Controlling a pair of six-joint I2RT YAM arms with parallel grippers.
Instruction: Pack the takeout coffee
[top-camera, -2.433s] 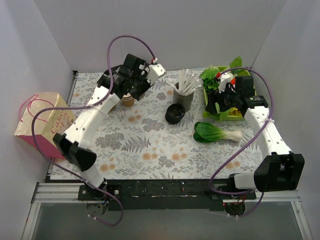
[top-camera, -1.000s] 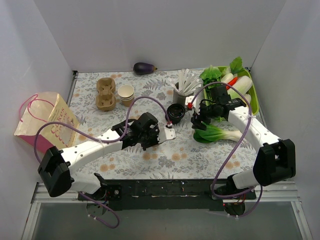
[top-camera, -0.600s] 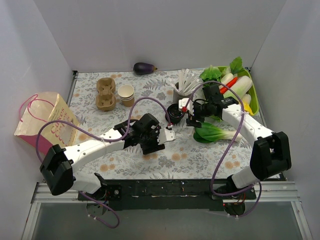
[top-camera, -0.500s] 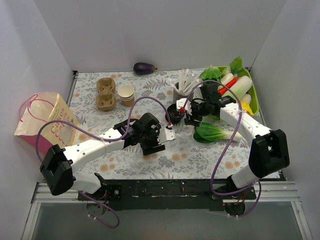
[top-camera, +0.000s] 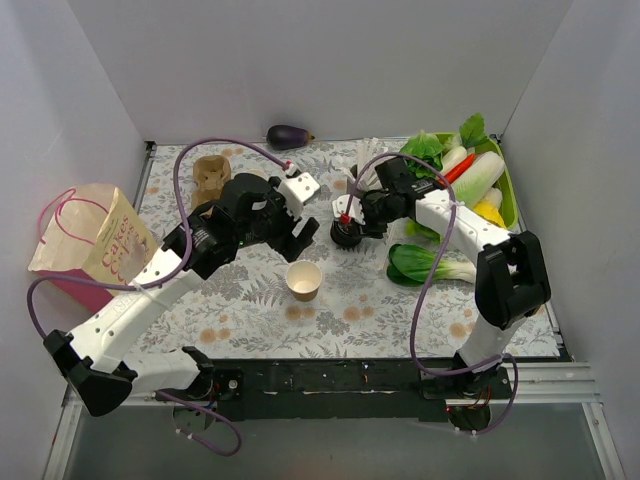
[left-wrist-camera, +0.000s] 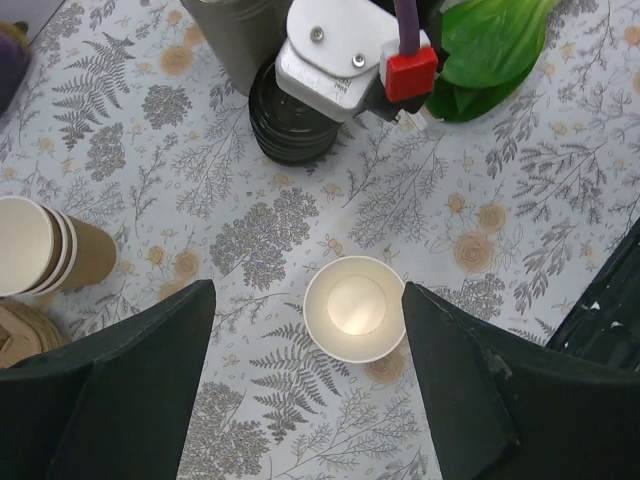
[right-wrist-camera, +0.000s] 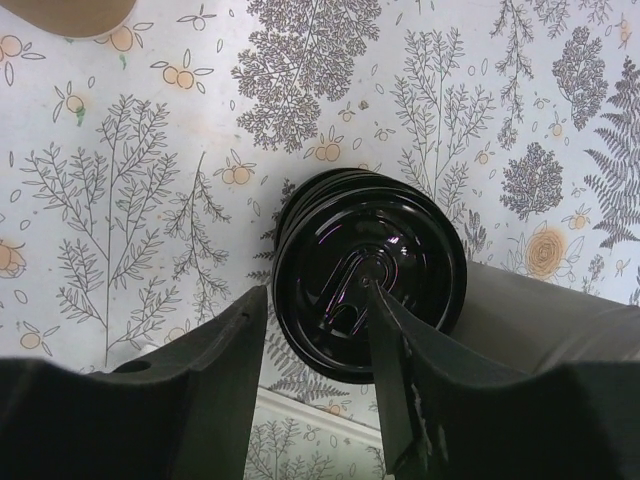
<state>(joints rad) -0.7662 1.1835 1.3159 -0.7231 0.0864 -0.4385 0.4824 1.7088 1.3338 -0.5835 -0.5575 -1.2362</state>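
I logged the floral-print table (top-camera: 250, 300) carrying: open paper cup (top-camera: 303, 279) upright mid-table, stack of black lids (top-camera: 347, 236) beyond it, grey stick cup (left-wrist-camera: 232, 40), bok choy (top-camera: 430, 265), aubergine (top-camera: 288, 135), pulp carrier (top-camera: 210, 176), green vegetable tray (top-camera: 508, 185)

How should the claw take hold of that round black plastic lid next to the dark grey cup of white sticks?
By the rim, at a slant. The round black plastic lid lies flat, seemingly topping a short stack, so only its thin edge offers purchase: one finger outside it, one over the lid. Keep the fingers off the side where the dark grey cup stands close.
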